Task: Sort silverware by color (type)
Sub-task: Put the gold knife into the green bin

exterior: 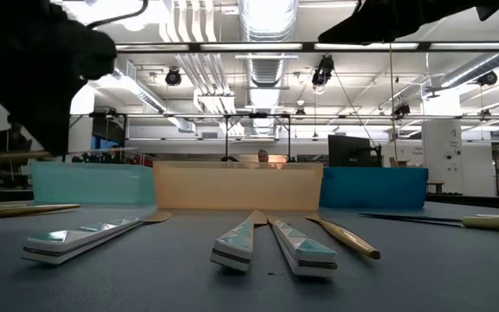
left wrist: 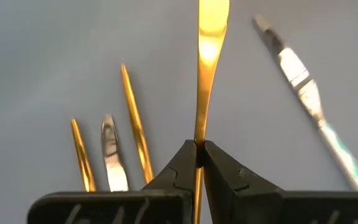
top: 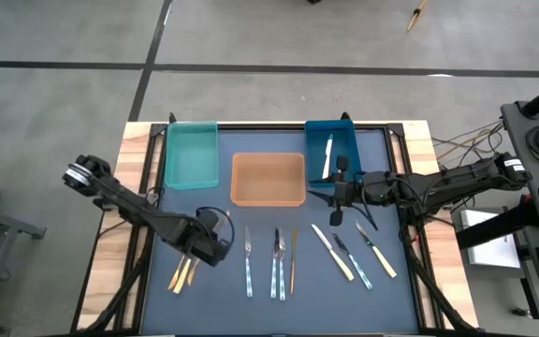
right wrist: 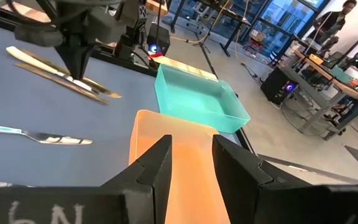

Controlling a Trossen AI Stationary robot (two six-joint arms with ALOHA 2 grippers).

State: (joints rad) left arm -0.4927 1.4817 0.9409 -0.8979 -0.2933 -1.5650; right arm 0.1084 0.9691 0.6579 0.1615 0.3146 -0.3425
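The left gripper (left wrist: 199, 152), down in the lower left of the high view, has its two dark fingers pinched tight on a slim gold knife (left wrist: 209, 59). That piece belongs to a small cluster of gold cutlery (top: 183, 272) lying on the dark mat near the table's lower left edge. In the left wrist view, two more thin gold handles (left wrist: 137, 132) and a silver-bladed piece (left wrist: 113, 158) lie just beside the gripped one, close enough to crowd the fingers. A silver knife with a pale teal handle (left wrist: 316, 106) lies further off on the same mat.

The right gripper (right wrist: 190, 165) hovers just right of the shallow orange rectangular bin (top: 268, 179) at the centre top of the high view. Its fingers stand partly apart with nothing between them.

Left of the orange bin sits the teal rectangular bin (top: 191, 154). To its right is the blue rectangular bin (top: 331, 150), with one silver piece (top: 327, 155) lying inside.

Across the lower middle of the high view lie a silver knife (top: 248, 257), a pair of silver pieces with patterned handles (top: 278, 264) and a bronze-coloured knife (top: 293, 262). Right of them, two cream-handled knives (top: 354, 251) and a pale teal-handled one lie slanted beneath the right arm.

In the upper right of the right wrist view, a person (right wrist: 332, 20) stands among desks beyond the table.
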